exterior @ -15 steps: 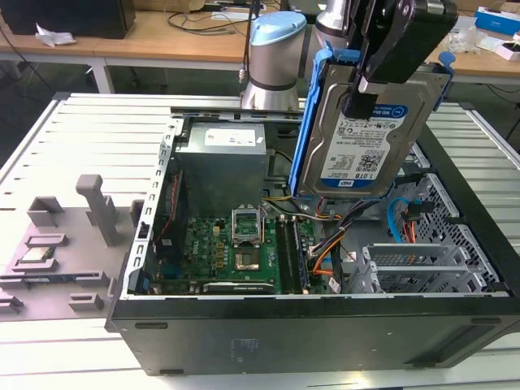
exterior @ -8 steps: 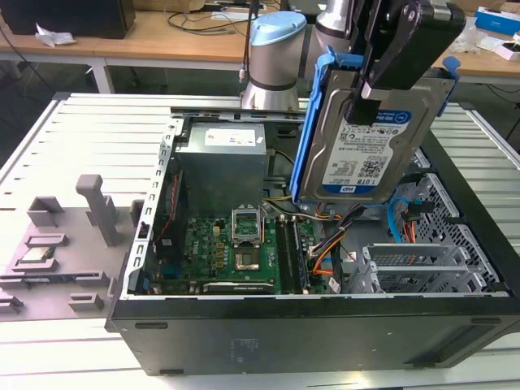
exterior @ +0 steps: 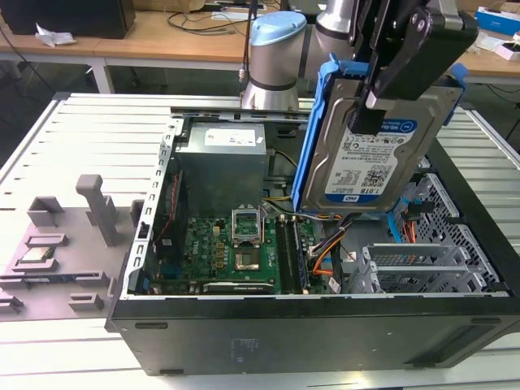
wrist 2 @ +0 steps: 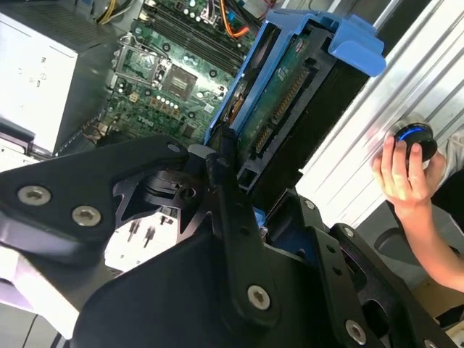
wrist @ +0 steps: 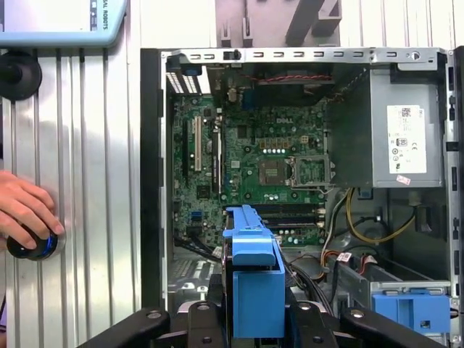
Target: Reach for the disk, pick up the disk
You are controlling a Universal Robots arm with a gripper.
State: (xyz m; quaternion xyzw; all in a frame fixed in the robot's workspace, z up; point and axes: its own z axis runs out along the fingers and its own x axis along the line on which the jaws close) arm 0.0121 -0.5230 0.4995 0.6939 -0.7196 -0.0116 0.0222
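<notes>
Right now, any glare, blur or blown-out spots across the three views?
Exterior view: even light, disk label readable, held in the pincer. Second wrist view: metal table washed out by glare, hand slightly soft, pincer links near the lens dark. First wrist view: sharp and evenly lit, motherboard detail clear, blue rail crisp.

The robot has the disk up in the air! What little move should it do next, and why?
Probably a small, slow lift straight up. The gripper is shut on the disk, which hangs upright above the open computer case. Its lower edge sits just above the orange cables, so rising a bit more before going sideways looks safest. A person's hand rests on a knob beside the case.
</notes>
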